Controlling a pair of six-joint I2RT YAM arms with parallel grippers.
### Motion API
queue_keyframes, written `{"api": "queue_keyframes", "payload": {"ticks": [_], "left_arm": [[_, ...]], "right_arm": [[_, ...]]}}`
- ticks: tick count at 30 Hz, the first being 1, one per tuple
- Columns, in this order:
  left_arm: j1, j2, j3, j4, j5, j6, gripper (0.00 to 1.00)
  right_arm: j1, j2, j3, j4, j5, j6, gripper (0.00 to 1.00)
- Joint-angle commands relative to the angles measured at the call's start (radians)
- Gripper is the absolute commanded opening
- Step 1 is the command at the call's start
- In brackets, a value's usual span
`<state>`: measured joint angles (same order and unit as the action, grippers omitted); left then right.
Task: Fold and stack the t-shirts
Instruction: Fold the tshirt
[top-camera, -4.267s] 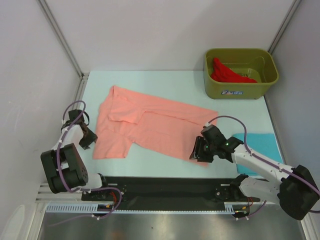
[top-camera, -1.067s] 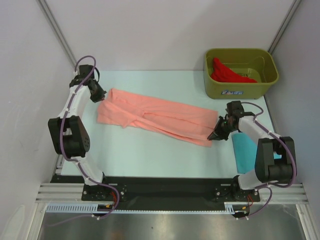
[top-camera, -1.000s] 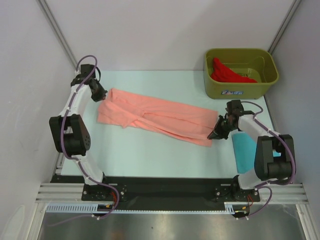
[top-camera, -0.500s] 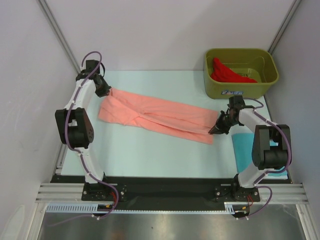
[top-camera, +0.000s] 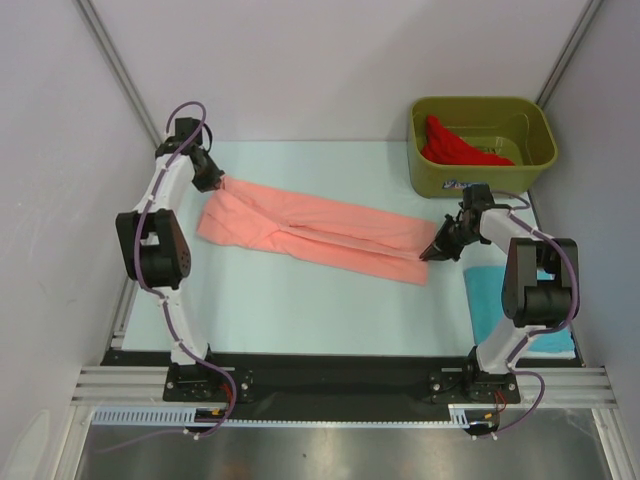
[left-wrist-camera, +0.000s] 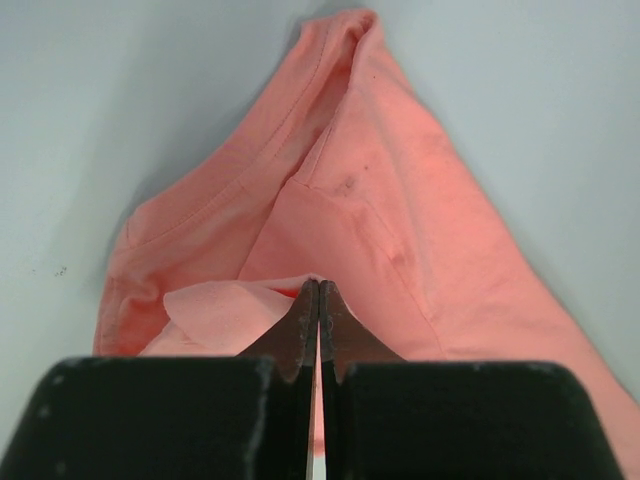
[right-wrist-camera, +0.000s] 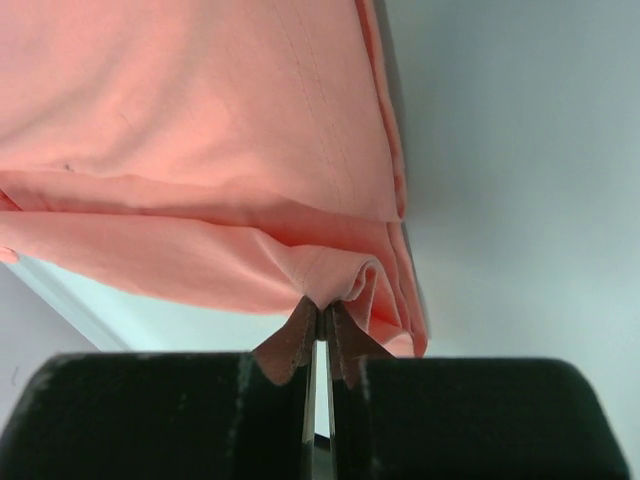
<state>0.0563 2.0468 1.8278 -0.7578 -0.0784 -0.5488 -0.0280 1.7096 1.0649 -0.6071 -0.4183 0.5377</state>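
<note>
The salmon-pink t-shirt (top-camera: 320, 225) lies folded into a long band, slanting across the table from far left to near right. My left gripper (top-camera: 218, 183) is shut on its far left end; in the left wrist view the jaws (left-wrist-camera: 318, 288) meet on a flap of pink cloth (left-wrist-camera: 380, 210). My right gripper (top-camera: 430, 254) is shut on the right end, with a bunched fold of cloth (right-wrist-camera: 340, 270) pinched at the gripper tips (right-wrist-camera: 320, 306). A turquoise-blue t-shirt (top-camera: 487, 300) lies flat at the right, partly under the right arm. A bright red t-shirt (top-camera: 450, 148) sits crumpled in the tub.
The olive-green plastic tub (top-camera: 530, 165) stands at the far right corner, just beyond the right arm's wrist. Metal frame posts rise at both far corners. The black rail with the arm bases runs along the near edge.
The shirt, spread wide at first, is now a narrow band. Over the last second both grippers carried its ends slightly toward the far side, drawing it straighter.
</note>
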Motion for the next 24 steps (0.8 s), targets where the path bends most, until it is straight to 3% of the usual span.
{"api": "queue_keyframes", "payload": {"ticks": [1,22,24], "left_arm": [[-0.004,0.019,0.060,0.009,-0.001,-0.008,0.00],[-0.010,0.125,0.188,-0.031,-0.001,0.016,0.00],[-0.009,0.138,0.199,-0.049,-0.015,0.012,0.04]], "right_arm": [[-0.010,0.028,0.046,0.012,-0.013,-0.019,0.08],[-0.013,0.094,0.092,0.021,-0.019,0.004,0.13],[-0.013,0.094,0.095,0.018,-0.014,0.004,0.16]]}}
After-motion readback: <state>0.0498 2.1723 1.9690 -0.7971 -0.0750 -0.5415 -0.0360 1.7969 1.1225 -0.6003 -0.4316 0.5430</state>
